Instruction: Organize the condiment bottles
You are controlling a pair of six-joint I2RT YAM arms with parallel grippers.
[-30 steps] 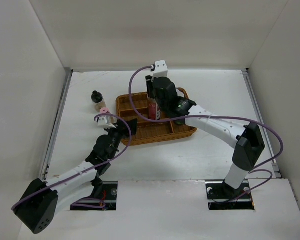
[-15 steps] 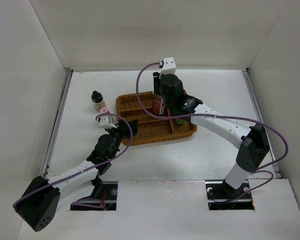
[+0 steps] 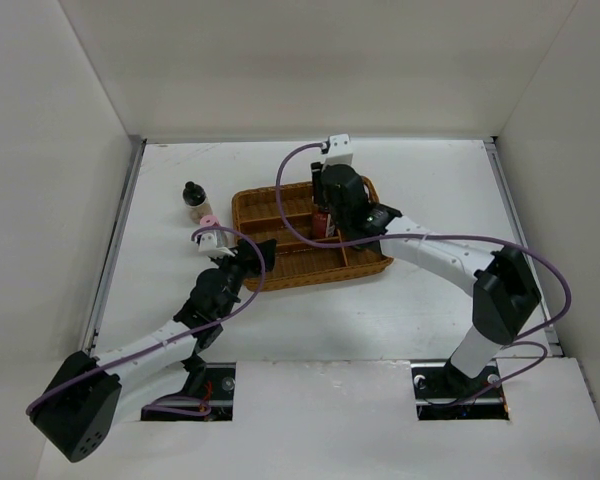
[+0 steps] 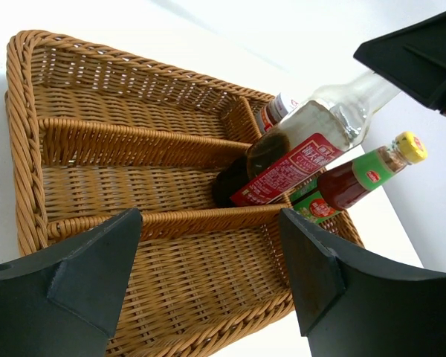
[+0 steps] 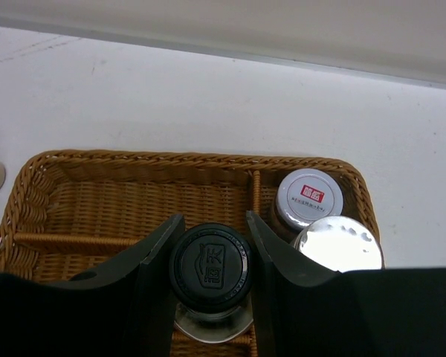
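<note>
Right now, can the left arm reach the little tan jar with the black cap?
Probably yes. The black-capped tan jar stands on bare table left of the wicker tray. But the left arm has its open jaws aimed at the tray, and the pink-capped jar sits between, so it must turn first.

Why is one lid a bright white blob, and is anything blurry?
Right wrist view: the silver lid of the stubby jar mirrors the light and washes out, while the tall bottle's black cap is sharp. Left wrist view: the brown wicker tray is crisp, the white table around it overexposed. Top view: even light, soft shadows.
</note>
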